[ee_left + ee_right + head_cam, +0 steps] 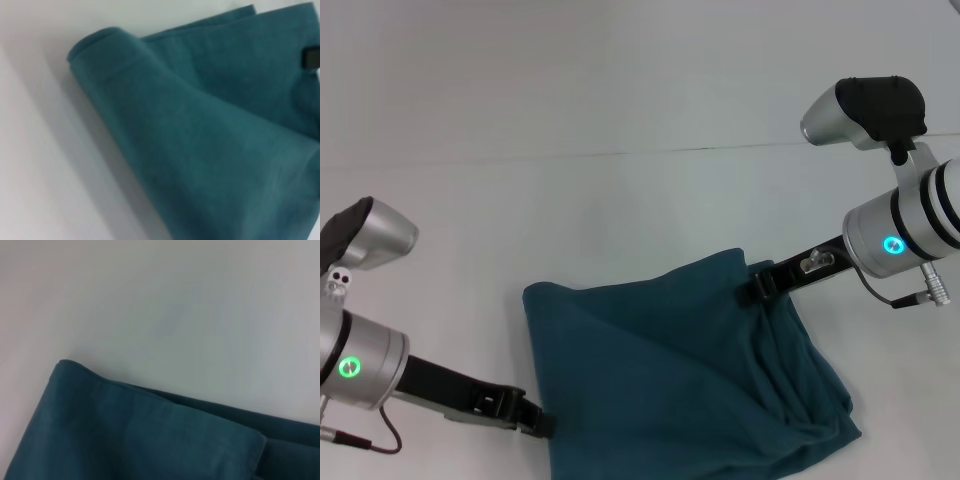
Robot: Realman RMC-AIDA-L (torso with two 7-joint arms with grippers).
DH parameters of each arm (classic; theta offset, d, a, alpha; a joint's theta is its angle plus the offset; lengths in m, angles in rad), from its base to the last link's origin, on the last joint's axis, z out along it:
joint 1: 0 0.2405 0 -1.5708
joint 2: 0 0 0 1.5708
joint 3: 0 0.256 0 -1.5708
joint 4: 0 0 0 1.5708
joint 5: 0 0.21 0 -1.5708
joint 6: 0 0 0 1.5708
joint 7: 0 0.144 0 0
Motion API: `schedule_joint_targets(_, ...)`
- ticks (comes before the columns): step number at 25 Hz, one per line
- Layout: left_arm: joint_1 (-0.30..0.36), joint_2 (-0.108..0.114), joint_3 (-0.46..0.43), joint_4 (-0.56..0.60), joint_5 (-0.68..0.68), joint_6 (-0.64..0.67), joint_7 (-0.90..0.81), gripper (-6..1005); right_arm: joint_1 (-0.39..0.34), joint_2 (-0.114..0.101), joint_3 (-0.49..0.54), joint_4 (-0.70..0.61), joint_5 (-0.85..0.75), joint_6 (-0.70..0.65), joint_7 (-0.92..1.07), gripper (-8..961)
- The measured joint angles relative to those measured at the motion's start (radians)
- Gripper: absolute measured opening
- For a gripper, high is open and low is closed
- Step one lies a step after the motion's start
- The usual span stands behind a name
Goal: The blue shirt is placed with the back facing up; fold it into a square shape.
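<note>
Item: blue shirt (pixel 670 380). You have it lying on the white table (pixel 570 90), in the near part of the surface, with both arms reaching in to it from either side.

Form: partly folded, loosely bunched, no longer spread flat. You see an irregular four-sided mass. Its long axis runs from the far edge of the shirt, by the right gripper, down toward the near edge of the table; the cloth is widest at the near end.

Surface: plain dark teal-blue, soft and matte. No lettering shows on any face you can see. A diagonal fold line crosses the top layer from the shirt's far left corner toward its near right part. On the right side the fabric gathers into hanging pleats that pool in a rumpled heap at the near right corner. The left wrist view shows a rounded, rolled fold (pixel 100 50) with a stitched hem line along it. The right wrist view shows a clean folded corner (pixel 67 370) with a second layer below it.

Left gripper (pixel 538 424): at the shirt's near left edge, tip touching the cloth. Its claw is clenched.

Right gripper (pixel 760 285): at the shirt's far right edge, clenched on a raised pinch of the fabric, which drapes down from it.
</note>
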Motion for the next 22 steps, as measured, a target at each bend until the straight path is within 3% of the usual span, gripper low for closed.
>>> schedule_joint_targets(5, 0.002, -0.006, -0.09, 0.003, -0.013, 0.016, -0.012, 119, 0.0, 0.0, 0.0, 0.0, 0.0, 0.0, -0.008, 84)
schedule_joint_targets(8, 0.003, -0.009, -0.092, 0.0, -0.013, 0.011, -0.012, 125, 0.0, 0.0, -0.002, 0.0, 0.0, -0.001, -0.01, 84)
schedule_joint_targets(14, 0.005, -0.02, -0.085, -0.003, -0.008, 0.004, -0.007, 337, 0.0, 0.0, -0.006, 0.0, 0.0, 0.0, -0.01, 84)
schedule_joint_targets(16, 0.006, -0.021, -0.075, -0.003, -0.003, 0.001, -0.006, 583, 0.001, 0.0, -0.006, 0.0, 0.0, -0.001, -0.011, 84)
schedule_joint_targets(22, 0.011, -0.029, -0.052, -0.013, -0.001, -0.003, -0.005, 710, 0.005, 0.0, -0.006, 0.0, 0.0, -0.004, -0.011, 84)
